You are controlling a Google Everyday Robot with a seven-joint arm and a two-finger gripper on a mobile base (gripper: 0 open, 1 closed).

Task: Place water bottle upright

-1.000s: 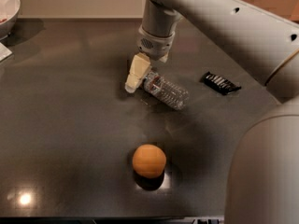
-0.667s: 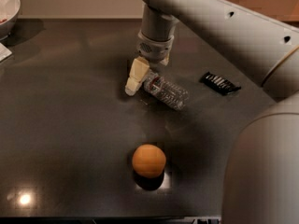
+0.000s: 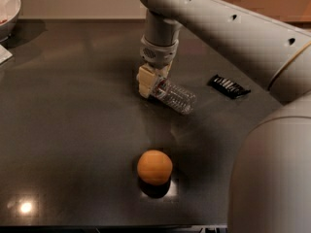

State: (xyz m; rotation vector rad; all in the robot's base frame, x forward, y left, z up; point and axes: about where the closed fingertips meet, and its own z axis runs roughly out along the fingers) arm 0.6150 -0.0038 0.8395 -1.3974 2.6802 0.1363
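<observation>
The water bottle, clear and ribbed, lies tilted on the dark table right of centre. Its base points down-right and its neck end sits between my fingers. My gripper comes straight down from the arm above and is closing on the bottle's neck end. The cream fingertip presses its left side. The other finger and the cap are hidden behind the gripper and bottle.
An orange ball sits near the table's front edge, below the bottle. A small black ribbed object lies to the bottle's right. A white bowl stands at the far left corner. My arm fills the right side.
The cream finger, splayed out to the left before, has swung in against the bottle's neck end. The wrist has shifted slightly down and stands more upright. The bottle has barely moved.
</observation>
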